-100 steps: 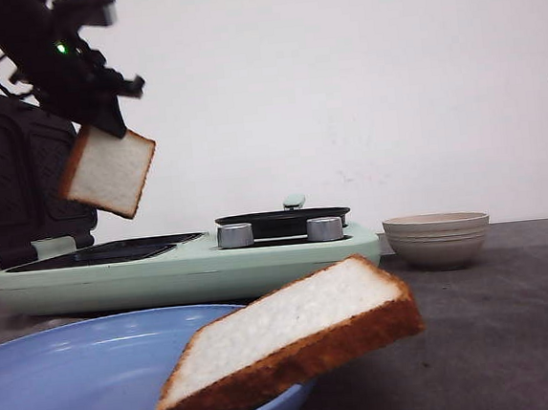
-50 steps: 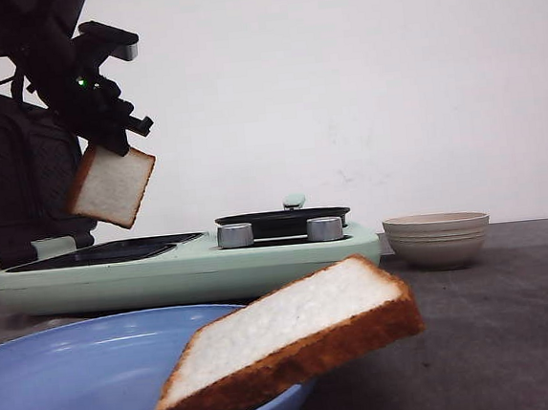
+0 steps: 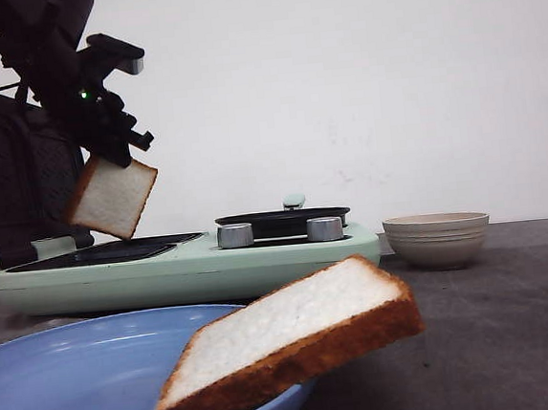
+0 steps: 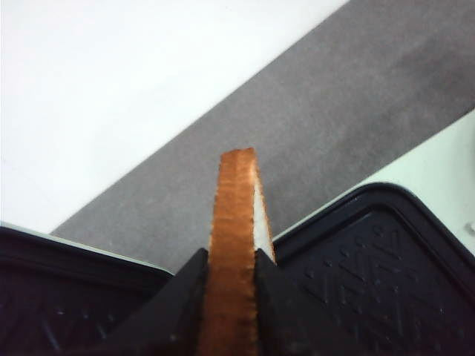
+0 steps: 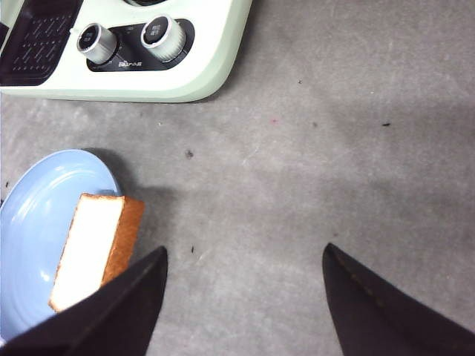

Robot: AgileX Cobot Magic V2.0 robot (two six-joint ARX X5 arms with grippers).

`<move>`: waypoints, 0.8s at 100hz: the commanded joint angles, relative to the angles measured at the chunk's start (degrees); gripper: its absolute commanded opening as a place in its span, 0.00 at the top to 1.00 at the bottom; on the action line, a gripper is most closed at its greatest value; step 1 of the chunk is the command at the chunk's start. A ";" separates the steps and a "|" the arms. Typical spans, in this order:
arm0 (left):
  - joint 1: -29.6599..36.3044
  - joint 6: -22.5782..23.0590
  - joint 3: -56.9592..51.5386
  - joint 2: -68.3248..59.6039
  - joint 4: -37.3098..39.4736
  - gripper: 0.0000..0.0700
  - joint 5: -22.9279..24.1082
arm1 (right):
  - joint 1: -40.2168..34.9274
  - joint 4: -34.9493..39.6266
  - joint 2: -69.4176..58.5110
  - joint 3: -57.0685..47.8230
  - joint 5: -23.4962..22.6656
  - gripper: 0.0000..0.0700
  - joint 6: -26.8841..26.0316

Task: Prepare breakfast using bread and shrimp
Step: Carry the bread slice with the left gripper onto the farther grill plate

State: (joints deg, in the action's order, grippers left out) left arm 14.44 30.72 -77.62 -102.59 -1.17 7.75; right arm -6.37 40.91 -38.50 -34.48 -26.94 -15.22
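Note:
My left gripper [image 3: 107, 158] is shut on one slice of bread [image 3: 112, 198], holding it by its top edge, tilted, in the air above the dark grill plate [image 3: 115, 250]. In the left wrist view the black fingers [image 4: 182, 297] pinch the brown crust [image 4: 236, 222] from both sides. A second bread slice [image 3: 286, 343] leans on the rim of the blue plate [image 3: 68, 376] in the foreground. My right gripper [image 5: 245, 256] hangs open over bare grey table, next to that slice [image 5: 93, 245]. The shrimp is out of view.
A mint-green breakfast maker [image 3: 184, 268] spans the left and middle, its dark lid [image 3: 13, 180] raised behind the held slice. It carries a small black pan [image 3: 283, 220] and two silver knobs [image 3: 235, 235]. A beige bowl [image 3: 436, 237] stands to its right.
My left gripper has come down with the bread slice, bringing it closer to the grill plate. The plate and the other slice have not moved; the right gripper has shifted slightly.

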 commanded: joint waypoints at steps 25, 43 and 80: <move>0.31 1.84 -1.49 -1.46 0.90 1.00 1.09 | -0.24 -0.31 -0.33 -0.87 0.02 0.41 0.66; 0.31 1.84 -1.49 -2.36 0.79 1.00 1.09 | -0.24 -0.31 -0.33 -0.87 0.02 0.41 0.66; 1.77 1.14 -1.49 -3.48 0.48 0.93 0.79 | -0.24 -0.15 -0.33 -0.87 0.00 0.41 0.66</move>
State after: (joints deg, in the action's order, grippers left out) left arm 15.75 32.01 -77.62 -104.73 -1.23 8.69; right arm -6.37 40.97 -38.50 -34.48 -26.94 -15.22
